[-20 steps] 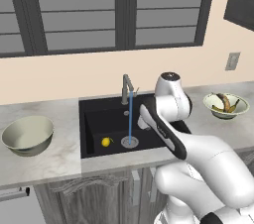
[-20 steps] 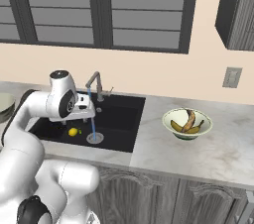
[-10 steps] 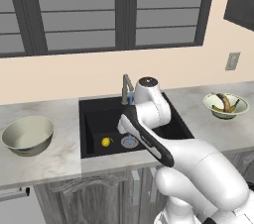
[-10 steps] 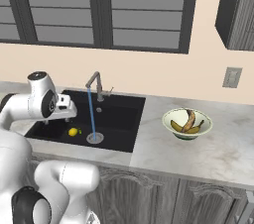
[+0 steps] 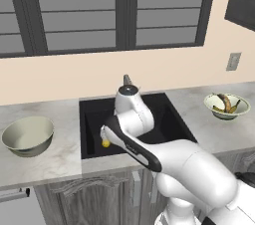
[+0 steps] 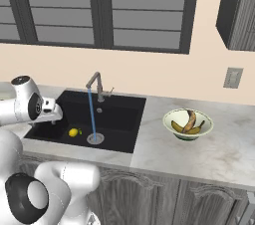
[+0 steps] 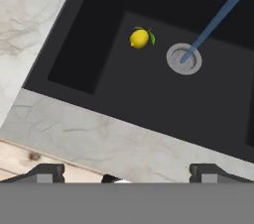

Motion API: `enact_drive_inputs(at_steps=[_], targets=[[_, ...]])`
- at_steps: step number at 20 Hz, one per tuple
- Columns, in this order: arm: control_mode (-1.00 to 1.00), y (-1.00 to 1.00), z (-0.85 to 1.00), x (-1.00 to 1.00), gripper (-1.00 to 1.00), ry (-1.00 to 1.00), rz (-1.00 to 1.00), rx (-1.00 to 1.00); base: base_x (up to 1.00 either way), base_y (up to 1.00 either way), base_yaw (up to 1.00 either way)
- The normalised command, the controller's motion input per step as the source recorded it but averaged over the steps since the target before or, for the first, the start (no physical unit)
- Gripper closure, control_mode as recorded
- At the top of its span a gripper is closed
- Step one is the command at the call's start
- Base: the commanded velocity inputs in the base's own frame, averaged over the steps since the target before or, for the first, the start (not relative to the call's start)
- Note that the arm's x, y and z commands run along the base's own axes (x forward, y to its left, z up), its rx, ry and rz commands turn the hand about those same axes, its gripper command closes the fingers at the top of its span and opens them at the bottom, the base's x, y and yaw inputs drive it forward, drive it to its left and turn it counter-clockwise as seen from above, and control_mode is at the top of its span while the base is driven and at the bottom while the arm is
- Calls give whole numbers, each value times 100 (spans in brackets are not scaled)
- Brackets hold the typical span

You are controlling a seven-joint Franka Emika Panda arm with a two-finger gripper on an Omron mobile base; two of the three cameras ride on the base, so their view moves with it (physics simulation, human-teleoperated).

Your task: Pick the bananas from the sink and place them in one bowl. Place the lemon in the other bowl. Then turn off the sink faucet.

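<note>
The lemon [image 7: 140,38] lies on the floor of the black sink [image 7: 149,94], left of the round drain [image 7: 184,59]; it also shows as the lemon [image 6: 73,132] and the lemon [image 5: 105,143]. My gripper [image 7: 127,172] hangs open and empty above the sink's front-left rim, well short of the lemon. Two bananas [image 6: 189,122] rest in the pale green-rimmed bowl [image 6: 172,115] on the counter right of the sink. The grey-beige bowl [image 5: 27,137] stands empty at the far left. Water [image 6: 91,114] runs from the sink faucet [image 6: 97,83] onto the drain.
My arm [image 5: 132,119] reaches across the basin and hides its middle in the left base view. Marble counter [image 6: 209,154] stretches on both sides of the sink. A wall socket [image 6: 232,77] sits above the right counter. Windows run behind the faucet.
The arm has swung left from the sink's right side to its left part, carrying the open gripper with it. Lemon, bowls and bananas have stayed put, and the water keeps running.
</note>
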Motion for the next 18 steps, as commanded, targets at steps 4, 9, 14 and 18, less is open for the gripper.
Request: enact_drive_inputs(at_steps=[4, 9, 14, 18], targets=[[-100, 6, -20, 0, -100, 0, -2, 7, 0, 0, 0], [-100, 0, -8, 0, -100, 0, -5, 12, 0, 0, 0], [-100, 0, -6, 2, -100, 0, -5, 1, 0, 0, 0], [-100, -15, 0, 7, -100, 0, -11, 0, 0, 0, 0]])
